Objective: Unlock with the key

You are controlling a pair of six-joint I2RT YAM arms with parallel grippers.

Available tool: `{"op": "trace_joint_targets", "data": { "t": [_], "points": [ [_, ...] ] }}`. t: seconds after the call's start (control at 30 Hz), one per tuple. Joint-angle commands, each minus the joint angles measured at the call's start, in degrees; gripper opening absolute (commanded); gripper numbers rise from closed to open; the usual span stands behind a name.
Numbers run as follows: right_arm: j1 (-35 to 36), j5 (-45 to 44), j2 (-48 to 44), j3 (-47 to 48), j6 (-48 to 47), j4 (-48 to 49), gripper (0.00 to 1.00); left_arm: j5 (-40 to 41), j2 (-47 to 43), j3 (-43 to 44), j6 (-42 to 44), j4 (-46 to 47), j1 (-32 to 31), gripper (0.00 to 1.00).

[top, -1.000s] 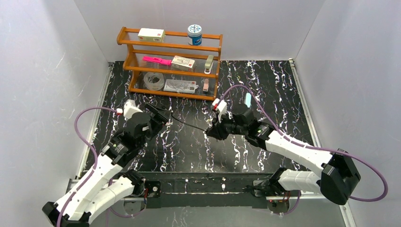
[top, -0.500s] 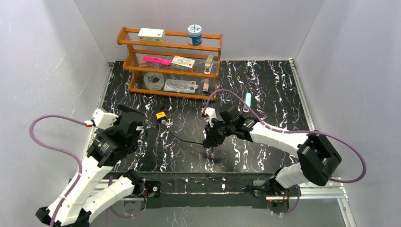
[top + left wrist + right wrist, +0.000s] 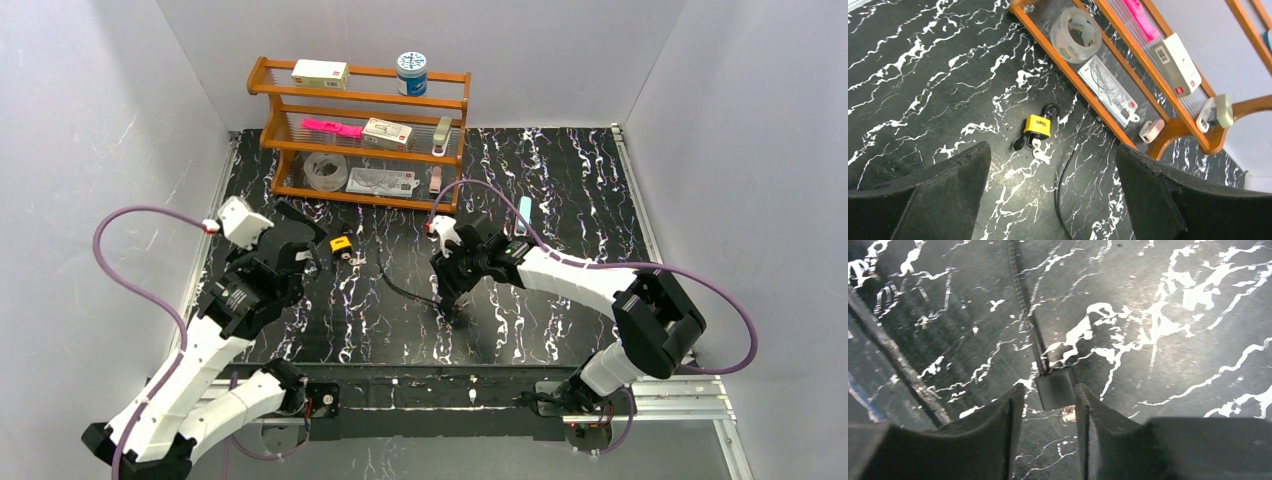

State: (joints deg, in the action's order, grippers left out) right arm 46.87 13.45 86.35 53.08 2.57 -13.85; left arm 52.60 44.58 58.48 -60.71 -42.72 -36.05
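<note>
Left wrist view, item 1: padlock, yellow body, dark shackle, lying flat on the surface near the front of the wooden rack; the shackle looks closed, so it is judged not yet unlocked. Item 2: key, pale metal, lying against the padlock's lower edge with a small dark piece beside it; whether the key sits in the keyhole cannot be told. Handling, as judged: the padlock is compact, rigid and dense for its bulk, smooth-painted and likely to skid on the glossy surface, so best pinched across its 2 flat faces; the key is thin, stiff and light, lies low, and is best taken by its bow. Item 3: black cable, thin and limp, running from near the key toward the right arm. Left tool: jaws wide apart, empty, hanging above padlock and key. Right tool: jaws narrowly apart, bracketing the small black block at the cable's end, 1 side touching it, a sliver of gap at the other; no firm clamp shows. Surface: black with white marbling, flat, reflective. Room: plain grey walls on 3 sides; the rack at the back carries a tape roll, a white box and a blue-lidded tin. The padlock lies near the left tool, well apart from the right.
</note>
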Motion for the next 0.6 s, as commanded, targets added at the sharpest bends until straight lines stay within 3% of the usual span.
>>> {"op": "trace_joint_targets", "data": {
  "t": [0.0, 0.1, 0.23, 0.4, 0.57],
  "points": [
    [-0.21, -8.16, -1.04, 0.01, -2.48, 0.08, 0.55, -2.61, 3.56, 2.94, 5.61, 5.05, 0.19, 0.93],
    [-0.24, -8.97, -2.61, -0.59, -2.48, 1.22, 0.68, -5.41, 6.5, 5.35, 7.24, 5.02, 0.19, 0.94],
    [-0.2, -11.78, -5.13, 0.41, -0.01, 1.54, 0.72, -7.88, 8.53, 6.52, 8.81, 5.29, 0.22, 0.97],
    [-0.23, -25.2, -13.57, 2.6, 4.83, 2.39, 0.72, -10.46, 8.11, 9.26, 14.03, 5.36, 0.19, 0.98],
    [-0.2, -41.23, -24.37, 5.81, 5.64, 1.34, 0.75, -14.95, 7.72, 15.75, 24.52, 5.19, 0.19, 0.98]
  ]
}}
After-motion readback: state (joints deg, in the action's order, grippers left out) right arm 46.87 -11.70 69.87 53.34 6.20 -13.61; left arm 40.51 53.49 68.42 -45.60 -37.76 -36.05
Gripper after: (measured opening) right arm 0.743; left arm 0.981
